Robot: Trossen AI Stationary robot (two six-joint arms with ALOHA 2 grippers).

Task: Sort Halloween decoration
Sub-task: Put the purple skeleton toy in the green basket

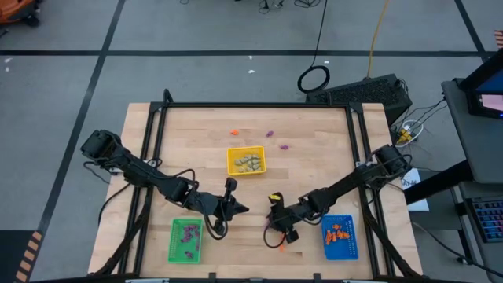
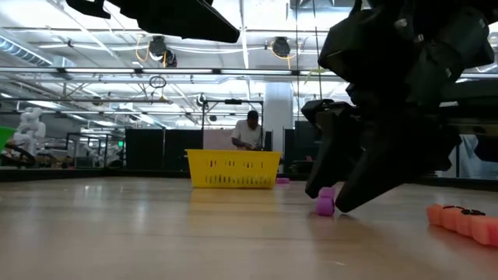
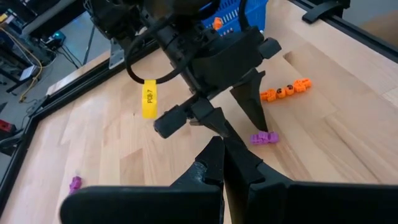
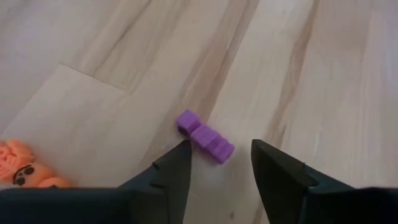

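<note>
Wooden table (image 4: 93,50): purple trinket (image 4: 205,137) between open right pincer (image 4: 221,163) fingers.

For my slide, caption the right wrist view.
Open right gripper poised over a purple trinket on the table.

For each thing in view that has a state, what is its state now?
Right gripper: open, fingers astride the small purple trinket, which lies on the wooden table.
Left gripper: shut, empty.
Yellow tray: holds pale trinkets.
Green tray: holds purple trinkets.
Blue tray: holds orange trinkets.
</note>
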